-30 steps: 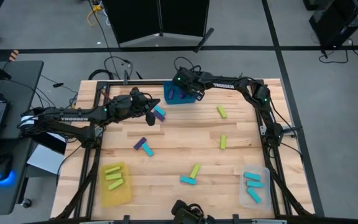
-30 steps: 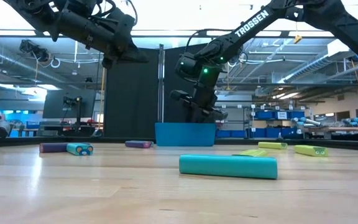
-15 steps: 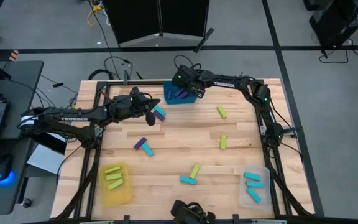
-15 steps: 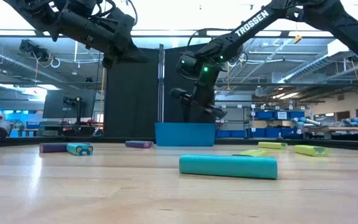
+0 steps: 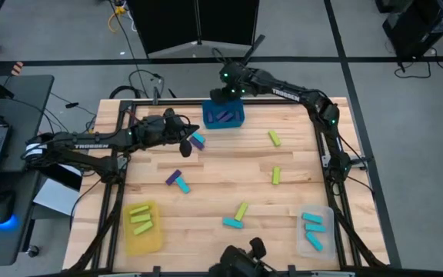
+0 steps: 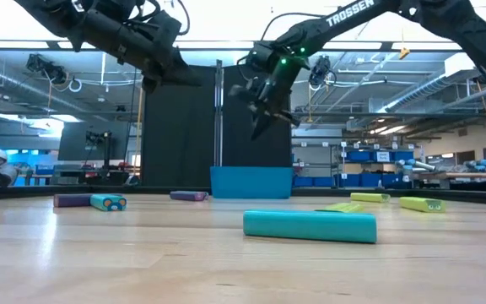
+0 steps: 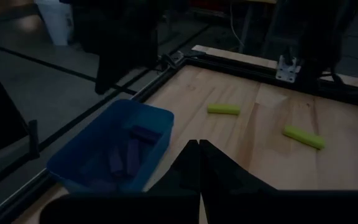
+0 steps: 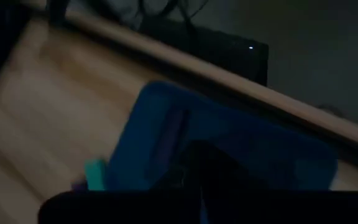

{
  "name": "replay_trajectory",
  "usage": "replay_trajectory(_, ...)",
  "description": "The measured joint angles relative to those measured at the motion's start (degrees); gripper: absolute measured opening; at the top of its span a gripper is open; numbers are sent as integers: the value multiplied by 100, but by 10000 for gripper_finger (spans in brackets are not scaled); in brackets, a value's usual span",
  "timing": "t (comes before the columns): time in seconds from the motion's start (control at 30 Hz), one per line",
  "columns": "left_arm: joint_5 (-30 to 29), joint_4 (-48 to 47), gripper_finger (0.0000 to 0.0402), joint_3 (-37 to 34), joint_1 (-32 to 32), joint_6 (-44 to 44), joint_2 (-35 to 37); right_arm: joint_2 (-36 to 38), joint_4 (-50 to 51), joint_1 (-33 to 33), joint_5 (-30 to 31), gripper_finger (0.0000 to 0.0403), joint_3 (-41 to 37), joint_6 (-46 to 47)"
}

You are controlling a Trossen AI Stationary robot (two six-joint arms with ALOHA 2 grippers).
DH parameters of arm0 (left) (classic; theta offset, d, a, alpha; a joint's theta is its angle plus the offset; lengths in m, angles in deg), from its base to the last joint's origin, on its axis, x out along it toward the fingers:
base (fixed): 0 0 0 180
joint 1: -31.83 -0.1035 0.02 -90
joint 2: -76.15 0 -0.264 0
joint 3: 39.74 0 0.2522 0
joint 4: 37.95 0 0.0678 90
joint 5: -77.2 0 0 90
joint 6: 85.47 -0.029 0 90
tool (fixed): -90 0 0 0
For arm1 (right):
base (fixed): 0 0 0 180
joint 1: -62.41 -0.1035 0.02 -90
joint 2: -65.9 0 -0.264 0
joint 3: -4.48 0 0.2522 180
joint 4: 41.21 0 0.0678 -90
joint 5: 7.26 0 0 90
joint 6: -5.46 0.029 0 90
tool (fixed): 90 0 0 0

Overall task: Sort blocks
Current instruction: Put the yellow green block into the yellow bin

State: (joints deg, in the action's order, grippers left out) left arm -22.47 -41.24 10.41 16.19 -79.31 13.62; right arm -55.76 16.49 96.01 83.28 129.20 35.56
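Observation:
Small blocks lie flat on the wooden table: a purple and cyan pair [image 5: 197, 140], another pair [image 5: 178, 181], lime blocks [image 5: 274, 138] [image 5: 276, 175] [image 5: 241, 211] and a cyan one [image 5: 233, 223] [image 6: 310, 225]. Several purple blocks [image 5: 223, 117] [image 7: 126, 155] rest inside the blue bin [image 5: 208, 123] [image 6: 251, 181]. My right gripper [image 5: 223, 94] [image 6: 258, 127] hangs shut and empty above the bin's far edge. My left gripper [image 5: 187, 146] [image 7: 197, 146] hovers shut and empty beside the first pair, left of the bin.
A yellow bin [image 5: 154, 240] at the near left corner holds lime blocks. A clear bin [image 5: 328, 231] at the near right corner holds cyan blocks. The blue bin stands at the middle of the far edge. A dark metal frame borders the table.
My right gripper has risen out of the blue bin and drawn back toward the table's far edge, now hanging well above the bin. The purple blocks stay in the bin.

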Motion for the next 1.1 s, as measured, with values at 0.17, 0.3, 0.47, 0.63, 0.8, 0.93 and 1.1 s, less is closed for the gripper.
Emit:
replay_trajectory(0.17,427,-234,2,205,-250,2,0,356,-403,-53,-410,5,-605,-1023)
replay_trajectory(0.3,751,-321,1,241,-434,12,0,800,-1377,-227,-847,4,-1451,-1364)
replay_trajectory(0.47,935,-559,1,241,-644,188,0,1616,-2560,-363,-1000,2,-2767,-1281)
replay_trajectory(0.63,1197,-776,1,243,-769,202,0,2738,-3087,-574,-789,2,-4044,-1037)
replay_trajectory(0.8,1319,-1085,1,243,-887,357,0,3933,-3170,-810,-236,2,-5032,-618)
replay_trajectory(0.93,1429,-1230,1,243,-886,493,0,4800,-3036,-1051,-158,2,-5656,-134)
replay_trajectory(1.1,1449,-1317,1,243,-885,751,0,5706,-2486,-1504,352,3,-6064,285)
